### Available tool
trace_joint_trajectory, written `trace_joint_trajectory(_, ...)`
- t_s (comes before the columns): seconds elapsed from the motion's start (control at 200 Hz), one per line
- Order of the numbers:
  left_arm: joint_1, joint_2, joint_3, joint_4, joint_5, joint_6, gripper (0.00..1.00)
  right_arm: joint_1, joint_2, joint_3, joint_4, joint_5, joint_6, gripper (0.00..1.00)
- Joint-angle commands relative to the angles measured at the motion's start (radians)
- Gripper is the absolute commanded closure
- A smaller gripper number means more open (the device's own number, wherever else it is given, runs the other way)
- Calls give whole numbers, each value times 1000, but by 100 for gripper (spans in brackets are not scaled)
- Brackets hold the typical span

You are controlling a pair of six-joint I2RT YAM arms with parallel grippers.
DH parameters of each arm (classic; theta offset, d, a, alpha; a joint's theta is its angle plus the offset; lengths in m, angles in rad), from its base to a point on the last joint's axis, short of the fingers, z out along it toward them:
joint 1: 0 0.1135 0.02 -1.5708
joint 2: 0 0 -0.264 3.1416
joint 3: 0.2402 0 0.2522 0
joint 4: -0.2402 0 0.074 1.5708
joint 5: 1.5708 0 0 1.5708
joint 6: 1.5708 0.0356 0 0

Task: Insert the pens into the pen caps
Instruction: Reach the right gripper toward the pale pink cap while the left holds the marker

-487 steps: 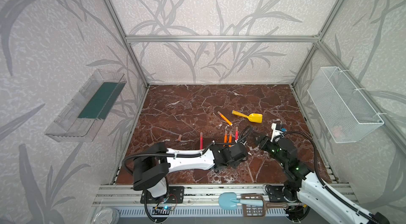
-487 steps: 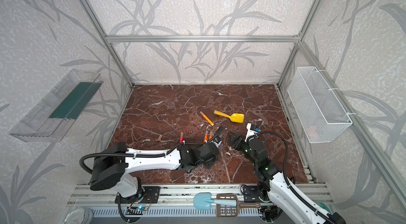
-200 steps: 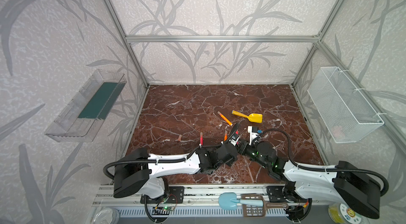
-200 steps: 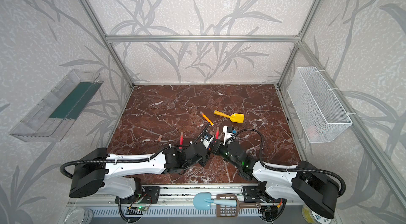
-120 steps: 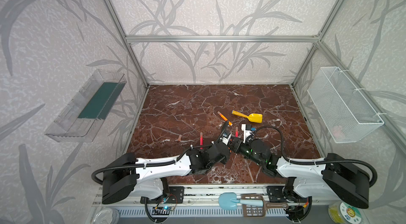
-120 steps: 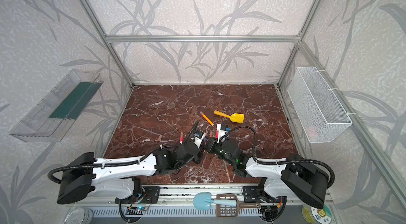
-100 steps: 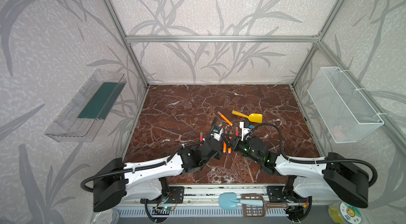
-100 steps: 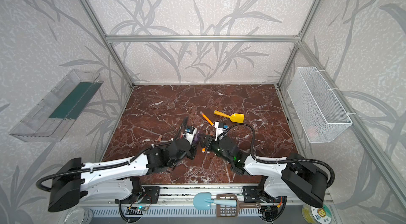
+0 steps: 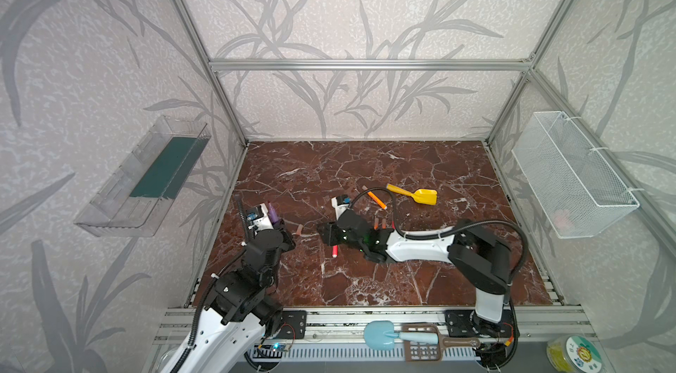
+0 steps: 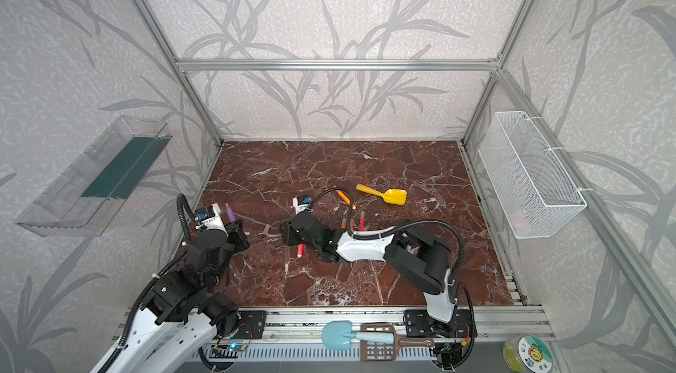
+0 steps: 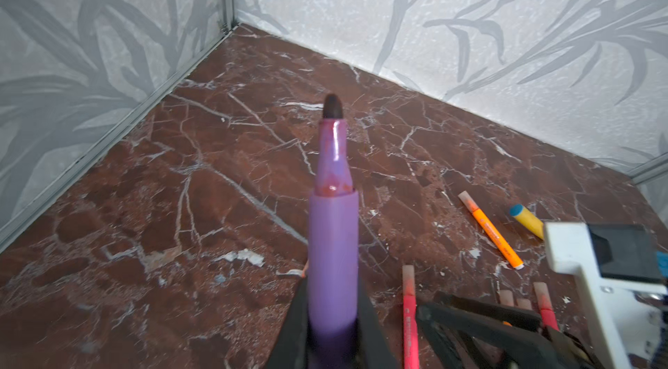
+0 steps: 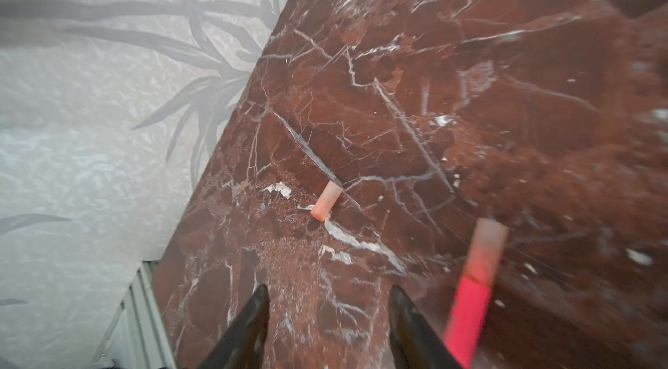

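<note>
While your left end effector clamps the bare-tipped purple pen near the tabletop's left edge, your right end effector gapes.

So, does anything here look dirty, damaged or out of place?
Yes. The purple pen, clamped in the left jaws, has reddish smears on its tapered neck, as if stained by another ink. One pen cap lies alone on the marble floor, apart from the other pens.
</note>
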Motion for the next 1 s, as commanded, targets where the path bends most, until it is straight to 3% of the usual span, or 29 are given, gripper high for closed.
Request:
trace_joint_trajectory(0.0, 47, 15, -29, -85, 17, -20, 100, 24, 119, 183, -234, 17, -87, 46)
trace_joint_trajectory(0.28, 255, 52, -91, -8, 193, 4, 100, 39, 398, 572, -478, 175, -179, 41)
trace_joint_trajectory(0.64, 297, 74, -100, 13, 241, 11, 100, 40, 600, 917, -706, 225, -238, 40)
trace_joint_trajectory(0.765, 300, 72, -103, 17, 248, 11, 100, 41, 622, 946, -740, 233, -240, 46)
trace_joint_trajectory(0.855, 301, 71, -105, 20, 255, 12, 100, 42, 605, 914, -736, 254, -240, 55)
trace_joint_trajectory(0.995, 304, 70, -106, 23, 262, 14, 100, 43, 577, 850, -707, 274, -238, 61)
